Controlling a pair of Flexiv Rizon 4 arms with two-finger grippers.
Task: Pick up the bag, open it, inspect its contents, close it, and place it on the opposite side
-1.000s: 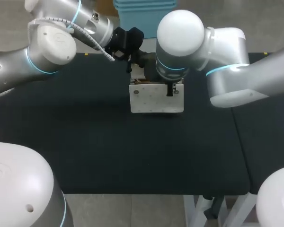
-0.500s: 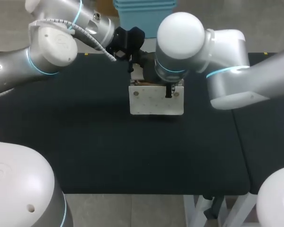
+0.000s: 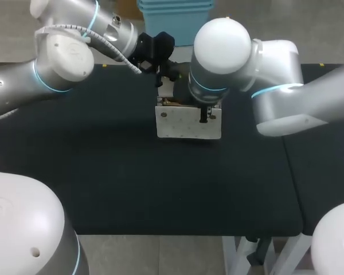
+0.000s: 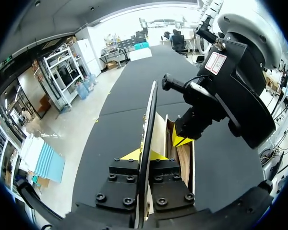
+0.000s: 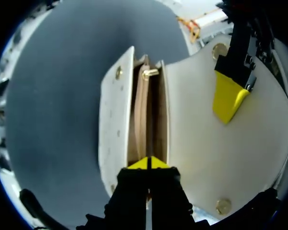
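A white bag with gold studs stands on the black table, its mouth open. My left gripper is shut on the edge of the raised white flap, which runs between its yellow tips. One left fingertip lies flat against the flap's inner face. Over the mouth, my right gripper is shut on a thin brown inner wall of the bag. Brown lining and a gold clasp show inside; nothing else is visible in there. From above, the right wrist hides most of the opening.
A blue bin stands past the table's far edge, behind the arms. A seam splits the black surface at the right. Bare tabletop lies to the left and in front of the bag.
My right arm has shifted slightly to the right and the bag's top edge has settled a little lower. Both grips are unchanged.
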